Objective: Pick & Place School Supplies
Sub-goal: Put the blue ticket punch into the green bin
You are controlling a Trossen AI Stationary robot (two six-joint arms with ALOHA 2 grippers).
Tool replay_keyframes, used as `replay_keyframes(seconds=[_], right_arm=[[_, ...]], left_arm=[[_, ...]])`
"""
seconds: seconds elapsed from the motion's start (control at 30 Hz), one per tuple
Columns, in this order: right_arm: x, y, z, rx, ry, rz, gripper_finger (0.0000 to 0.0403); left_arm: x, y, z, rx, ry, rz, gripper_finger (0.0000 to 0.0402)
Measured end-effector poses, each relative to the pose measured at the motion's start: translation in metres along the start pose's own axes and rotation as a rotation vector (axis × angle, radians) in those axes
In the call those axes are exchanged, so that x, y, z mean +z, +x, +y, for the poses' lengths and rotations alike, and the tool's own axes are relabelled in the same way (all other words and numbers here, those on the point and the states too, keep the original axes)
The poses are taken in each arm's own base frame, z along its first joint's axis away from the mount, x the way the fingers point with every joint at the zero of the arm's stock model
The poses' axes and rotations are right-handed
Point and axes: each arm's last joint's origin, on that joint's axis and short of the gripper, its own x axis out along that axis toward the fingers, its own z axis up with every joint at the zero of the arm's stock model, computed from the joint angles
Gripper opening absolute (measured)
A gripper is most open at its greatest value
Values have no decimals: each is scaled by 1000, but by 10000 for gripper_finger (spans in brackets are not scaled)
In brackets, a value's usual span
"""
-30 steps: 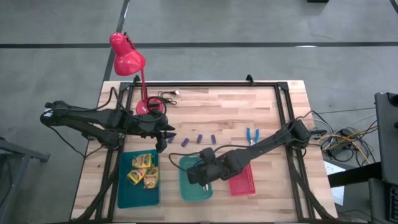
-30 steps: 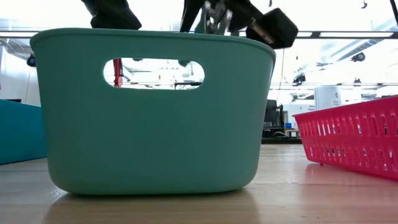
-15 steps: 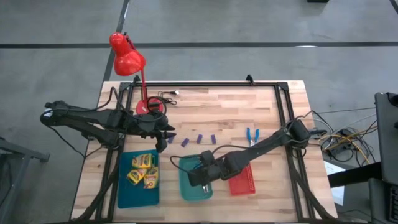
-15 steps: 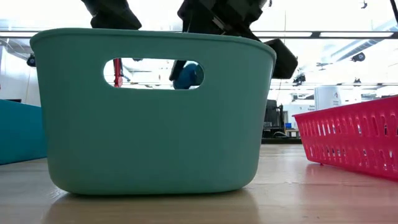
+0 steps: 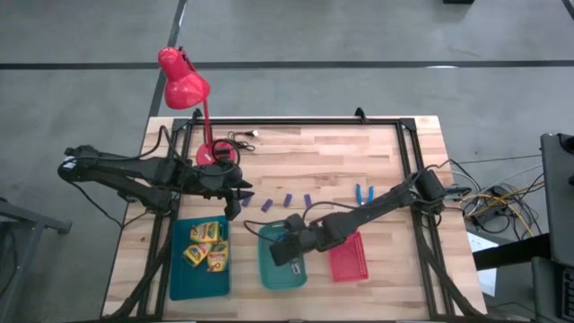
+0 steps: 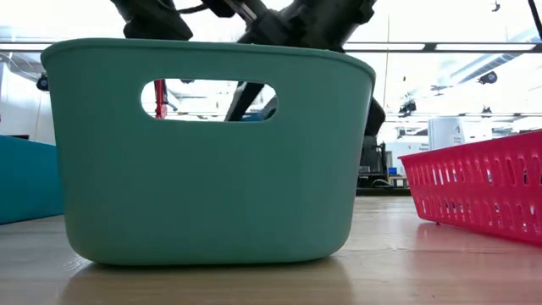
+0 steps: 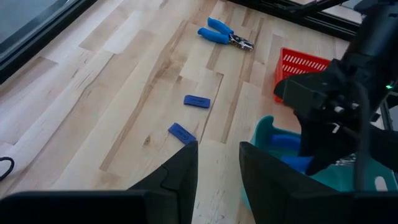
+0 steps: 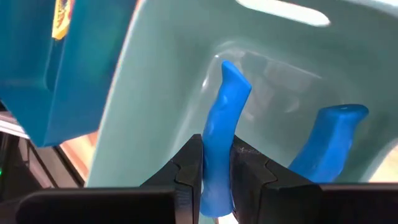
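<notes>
1. While I hold the right hand (image 8: 214, 171) down inside the green bin (image 5: 269, 269), it is clamped on one blue handle of a pair of scissors-like pliers (image 8: 225, 137); the second handle splays free beside it, near the bin wall.
2. Risk: if I release from this height and tilt, the tool could bounce off the wall or catch its free handle on the rim. I judge a lower, flatter release safer.
3. Risk: the hand sits close to the bin's inner wall. A sideways withdrawal could drag or tip the bin, which stands just beside the red basket (image 5: 348, 260) and near the teal tray (image 5: 177, 278).
4. Risk: the grip is on one handle only, so the tool may swivel and slip before I intend to let go.
5. The left hand (image 7: 217, 165) hovers with fingers parted and nothing between them, above the surface (image 5: 296, 161) near the purple blocks (image 7: 196, 101). If both arms move at once, they could meet over the bin; the right arm already shows in the left wrist view.
6. The second blue-handled tool (image 5: 362, 194) lies on the surface, well apart from the bin. Three crayon boxes (image 5: 205, 244) sit in the teal tray.
7. The red desk lamp (image 5: 184, 85) stands at the far edge, close behind the left arm; a wide swing could knock it.
</notes>
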Motion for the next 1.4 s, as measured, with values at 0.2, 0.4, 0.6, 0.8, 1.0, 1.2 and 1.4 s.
replay_keyframes(seconds=[0.2, 0.4, 0.6, 0.8, 1.0, 1.2, 1.4], right_arm=[[-2, 4, -7, -7, 7, 6, 54], [-5, 13, -12, -21, -4, 38, 54], [-9, 34, -15, 4, 3, 78, 54], [-6, 35, -15, 3, 6, 74, 63], [-5, 35, -15, 3, 5, 73, 63], [-5, 35, -15, 2, 5, 67, 76], [-4, 35, -15, 2, 5, 63, 99]], left_arm=[[0, 0, 0, 0, 0, 0, 122], [0, 0, 0, 0, 0, 0, 122], [0, 0, 0, 1, 0, 0, 122], [0, 0, 0, 1, 0, -1, 122], [0, 0, 0, 1, 0, 0, 122], [0, 0, 0, 1, 0, 0, 122], [0, 0, 0, -1, 0, 0, 122]])
